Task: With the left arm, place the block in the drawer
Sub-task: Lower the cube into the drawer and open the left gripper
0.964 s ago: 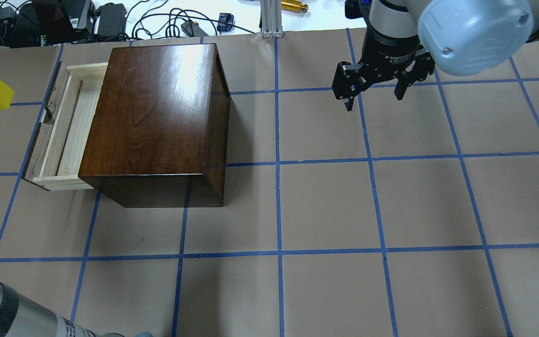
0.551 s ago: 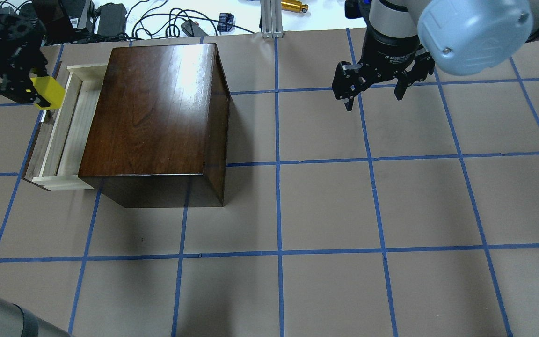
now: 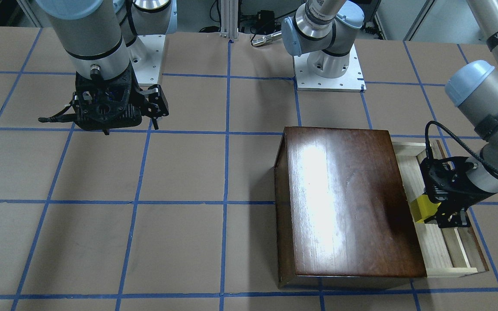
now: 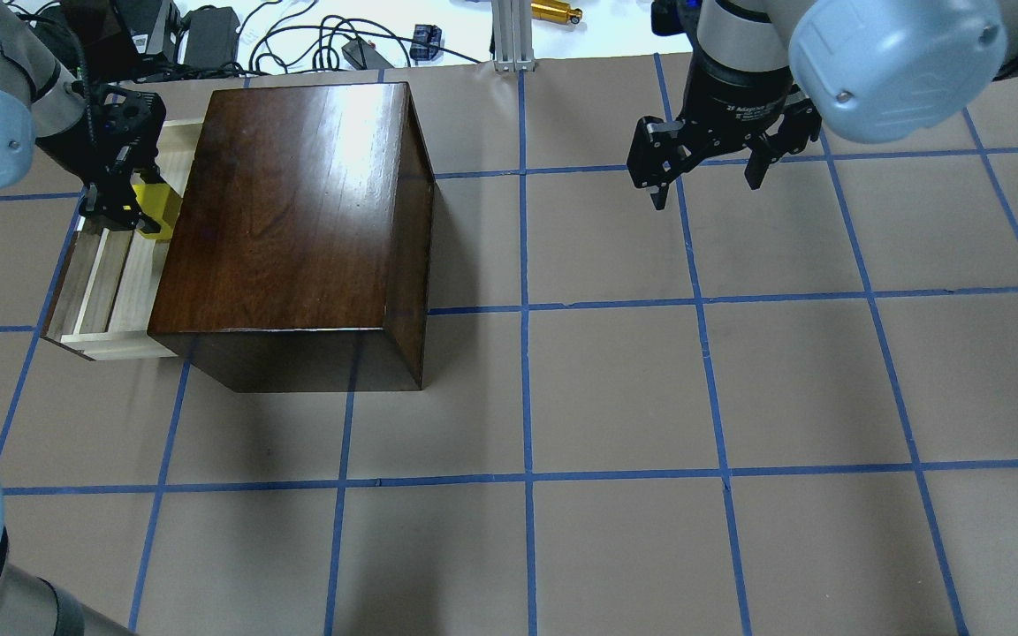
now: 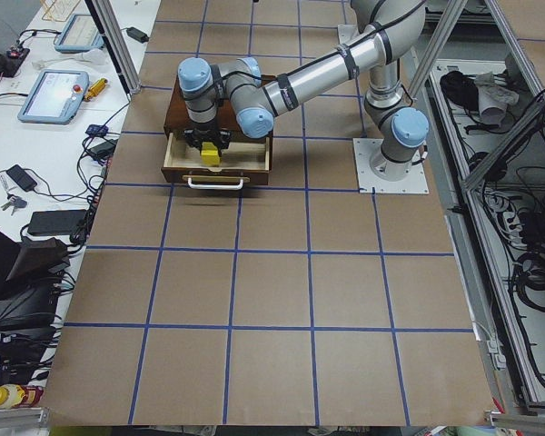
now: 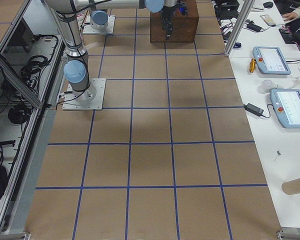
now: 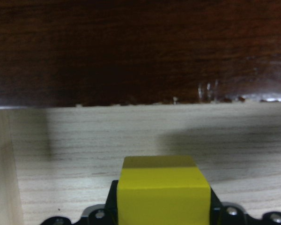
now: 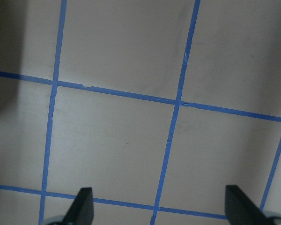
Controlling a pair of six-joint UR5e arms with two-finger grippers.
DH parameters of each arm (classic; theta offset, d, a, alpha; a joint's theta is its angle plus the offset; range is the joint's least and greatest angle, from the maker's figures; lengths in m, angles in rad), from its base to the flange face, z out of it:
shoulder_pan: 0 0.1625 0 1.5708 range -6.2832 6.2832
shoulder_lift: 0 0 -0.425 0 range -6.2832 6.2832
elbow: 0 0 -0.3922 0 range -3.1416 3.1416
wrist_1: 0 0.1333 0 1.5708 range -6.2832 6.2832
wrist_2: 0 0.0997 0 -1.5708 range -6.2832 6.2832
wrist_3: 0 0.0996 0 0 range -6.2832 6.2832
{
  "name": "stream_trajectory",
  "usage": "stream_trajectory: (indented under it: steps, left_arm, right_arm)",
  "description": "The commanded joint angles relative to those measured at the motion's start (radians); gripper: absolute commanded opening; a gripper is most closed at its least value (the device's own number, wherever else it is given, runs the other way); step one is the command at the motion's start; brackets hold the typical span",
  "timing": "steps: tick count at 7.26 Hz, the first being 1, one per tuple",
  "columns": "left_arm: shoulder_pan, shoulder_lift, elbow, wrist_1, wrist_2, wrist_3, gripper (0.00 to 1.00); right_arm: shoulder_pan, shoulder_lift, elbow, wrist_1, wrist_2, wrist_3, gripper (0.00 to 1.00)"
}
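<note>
While the left end effector [image 4: 125, 205] hangs over the open drawer [image 4: 131, 296], clamped on the block [image 7: 164, 194], the job looks nearly done to me: what remains is the lowering and the release. The block sits between the fingers above the pale drawer floor, about midway along the drawer and just beside the dark face of the box [image 4: 288, 221]. From where I stand I cannot tell whether its underside touches the wood yet; the wrist camera suggests a small gap.

To finish well, I would go straight down with no sideways drift. The box face is very close on one side, and any push toward it could scrape the block or nudge the box across the counter [image 4: 615, 389]. The other side has more room, out to the front panel [image 5: 220, 170], so any correction should go that way. The fingers should part only once the block rests on the floor or hangs a hair above it, since a cube dropped from height can bounce or tip against the drawer wall. A modest opening is enough; spreading wide risks a finger knocking the box. After that, a clean vertical lift keeps the fingers from dragging the block back up or catching the drawer rim.

The right end effector [image 4: 708, 172] hovers over bare counter, well apart from the box, its fingers spread with nothing between them. It has no part in this step and is best kept out of the way.
</note>
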Motion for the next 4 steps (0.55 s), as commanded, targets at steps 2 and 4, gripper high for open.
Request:
stream_trajectory:
  steps: [2,4]
  left_arm:
    - [-0.003,0.062,0.008,-0.031,-0.003,-0.066,1.00]
    - [-0.006,0.204,0.039,-0.229,-0.023,-0.195,1.00]
  right_arm:
    - [0.000,0.000,0.000,0.000,0.000,0.000,1.00]
    - [0.000,0.000,0.000,0.000,0.000,0.000,1.00]
